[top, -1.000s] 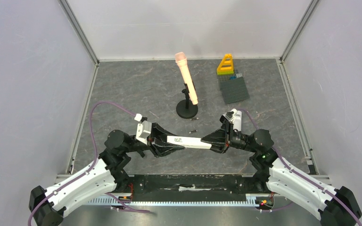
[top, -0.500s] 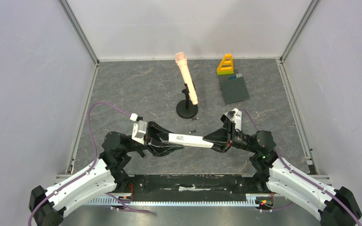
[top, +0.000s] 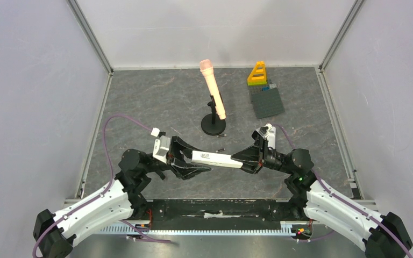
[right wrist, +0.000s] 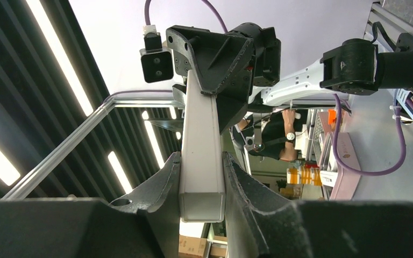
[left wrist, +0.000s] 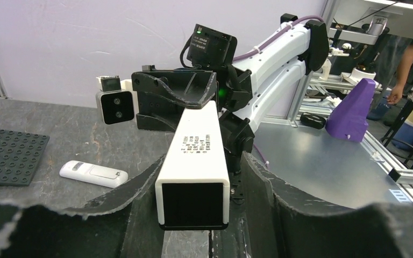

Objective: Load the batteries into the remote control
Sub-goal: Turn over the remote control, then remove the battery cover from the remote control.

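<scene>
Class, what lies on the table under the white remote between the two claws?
Only bare table shows beside the white remote; two batteries lie just beyond it. The strip directly beneath is covered by the remote itself.

batteries (top: 221,149) too small for colour, remote (top: 211,158) ends hidden, baseplate (left wrist: 8,156) cropped

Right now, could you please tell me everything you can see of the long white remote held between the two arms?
The white remote is a long, slim, square-sectioned bar that looks like matt plastic. It has small black print on its upper face and a dark panel at the end nearest the left wrist camera. It hangs roughly level above the table, bridging both arms. The right gripper clamps one end. The left gripper flanks the other, jaws spread.
</scene>
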Action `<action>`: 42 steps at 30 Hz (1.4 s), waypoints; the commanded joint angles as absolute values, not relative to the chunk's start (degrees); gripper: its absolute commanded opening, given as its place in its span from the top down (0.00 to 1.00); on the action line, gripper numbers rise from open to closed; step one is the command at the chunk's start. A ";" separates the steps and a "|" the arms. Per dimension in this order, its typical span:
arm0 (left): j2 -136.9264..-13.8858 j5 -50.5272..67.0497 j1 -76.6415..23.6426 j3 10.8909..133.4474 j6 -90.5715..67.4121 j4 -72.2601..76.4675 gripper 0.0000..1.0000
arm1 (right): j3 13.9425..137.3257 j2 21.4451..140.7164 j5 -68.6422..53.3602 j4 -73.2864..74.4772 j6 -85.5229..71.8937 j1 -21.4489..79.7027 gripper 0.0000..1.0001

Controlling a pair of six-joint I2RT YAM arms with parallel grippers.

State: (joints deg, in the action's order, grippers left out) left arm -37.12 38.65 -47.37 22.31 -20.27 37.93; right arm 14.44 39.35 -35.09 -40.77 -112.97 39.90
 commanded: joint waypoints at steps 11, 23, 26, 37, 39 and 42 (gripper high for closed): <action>-37.44 37.74 -47.46 22.77 -21.88 42.23 0.66 | 13.57 39.19 -34.35 -45.04 -113.17 39.73 0.99; -37.97 36.50 -47.46 21.71 -23.13 41.15 0.98 | 19.43 43.98 -37.88 -37.91 -92.67 39.72 0.41; -38.00 36.04 -47.46 21.27 -23.88 41.24 0.98 | 22.46 45.88 -38.74 -35.27 -88.47 39.68 0.36; -38.17 31.27 -47.46 19.79 -25.51 43.89 0.98 | 23.75 47.56 -41.85 -40.08 -88.56 39.99 0.34; -38.32 30.90 -47.46 19.47 -25.88 44.74 0.98 | 23.58 47.77 -42.42 -41.35 -88.98 40.08 0.36; -38.49 30.77 -47.46 19.01 -26.31 46.02 0.98 | 22.79 48.05 -42.62 -43.51 -90.43 40.08 0.43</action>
